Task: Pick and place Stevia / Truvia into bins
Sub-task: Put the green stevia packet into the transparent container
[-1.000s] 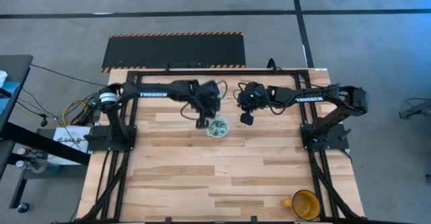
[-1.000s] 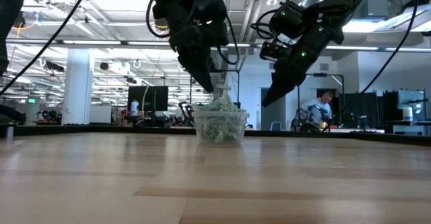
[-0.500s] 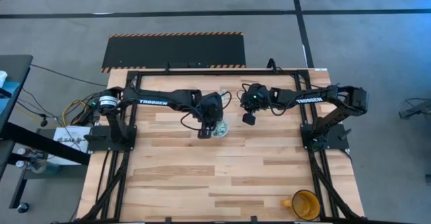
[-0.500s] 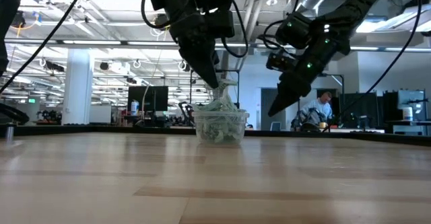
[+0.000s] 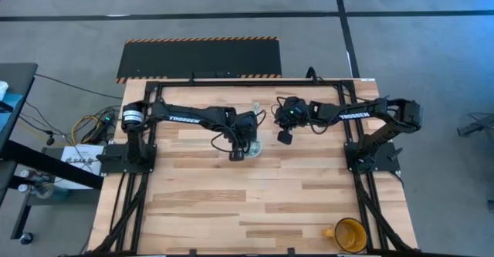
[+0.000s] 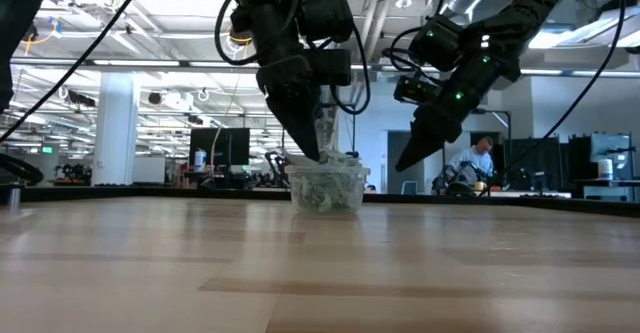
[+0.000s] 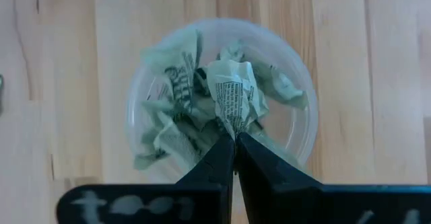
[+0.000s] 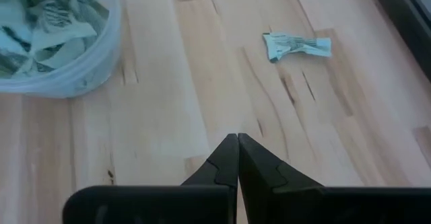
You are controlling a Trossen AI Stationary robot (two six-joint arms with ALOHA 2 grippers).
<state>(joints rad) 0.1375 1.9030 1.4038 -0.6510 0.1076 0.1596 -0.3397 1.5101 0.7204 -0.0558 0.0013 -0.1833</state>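
Note:
The clear plastic cup (image 7: 296, 136) stands on the table toward its far edge, also seen in the high view as the cup (image 5: 253, 146). It is filled with crumpled pale green and white sachets (image 7: 182, 109). My left gripper (image 7: 234, 142) is shut at the cup's mouth, coming from above, its tips level with the rim (image 6: 352, 170). My right gripper (image 8: 237, 140) is shut and hovers above bare wood to the right of the cup (image 8: 60, 56), touching nothing. One loose sachet (image 8: 296, 46) lies flat on the table beyond it. My left gripper pinches a crumpled sachet by its lower edge (image 7: 233, 120) between the two fingertips. It comes from above, pointing down into the cup's mouth. The sachet rests on top of the heap of other sachets inside the cup.
A yellow-orange mug (image 5: 349, 234) stands at the table's near right corner, far from both arms. Bare wood (image 5: 231, 203) stretches from the cup to the near edge. The black frame rails (image 5: 131, 203) run along both table sides.
My left gripper has moved a little toward the near edge, then down until its tips reach the cup's rim. The sachet that stood up above the rim under its tips now sits lower on the heap.

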